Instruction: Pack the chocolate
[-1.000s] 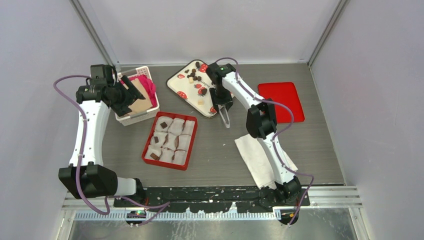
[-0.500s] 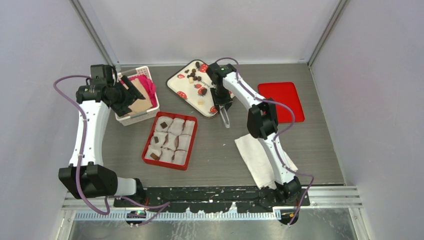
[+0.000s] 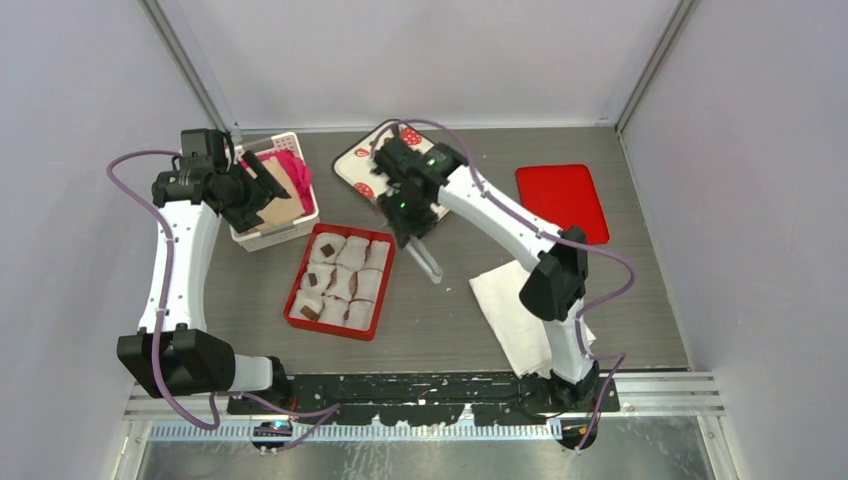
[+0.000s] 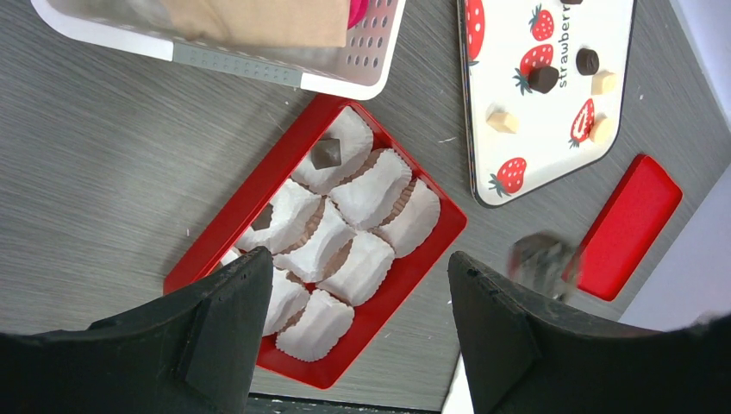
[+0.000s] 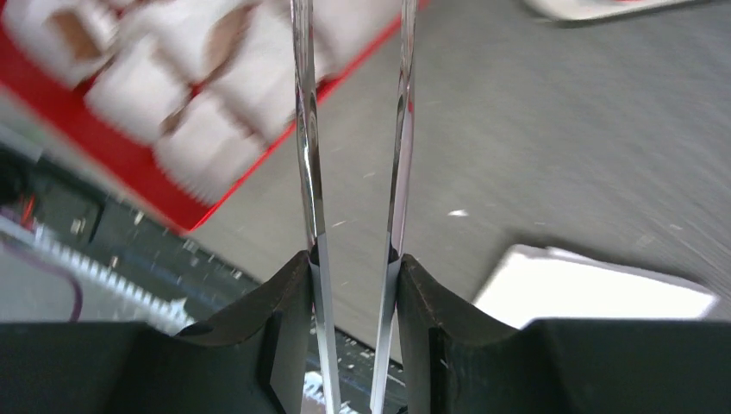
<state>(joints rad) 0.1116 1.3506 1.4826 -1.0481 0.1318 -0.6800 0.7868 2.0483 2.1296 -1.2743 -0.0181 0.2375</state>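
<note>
Grey wood-grain surface, pale walls on three sides. Chocolate in two lots: loose pieces, some dark, some cream, on a white strawberry-print board; and a few dark pieces already sitting in the white crinkled paper cups that fill the red tray. In the top view the cupped pieces sit toward the tray's left side. The board lies on the surface beyond the tray's far right corner, apart from it, with most of it hidden under the right arm in the top view. Right tool hangs between tray and board, its fingers clamped on a pair of shiny metal tweezers. The tweezers slant down toward the surface just right of the tray's far right corner. Their two blades stand apart along the length that shows; the tips run out of the wrist view, so I cannot tell whether they carry anything. Left tool hovers beyond the tray's far left corner, fingers wide apart, nothing between them. Below it is a white perforated basket, just beside that corner, holding something brown and flat and something pink. A flat red lid lies well off to the tray's right. A white cloth lies right of the tray's near end.
</note>
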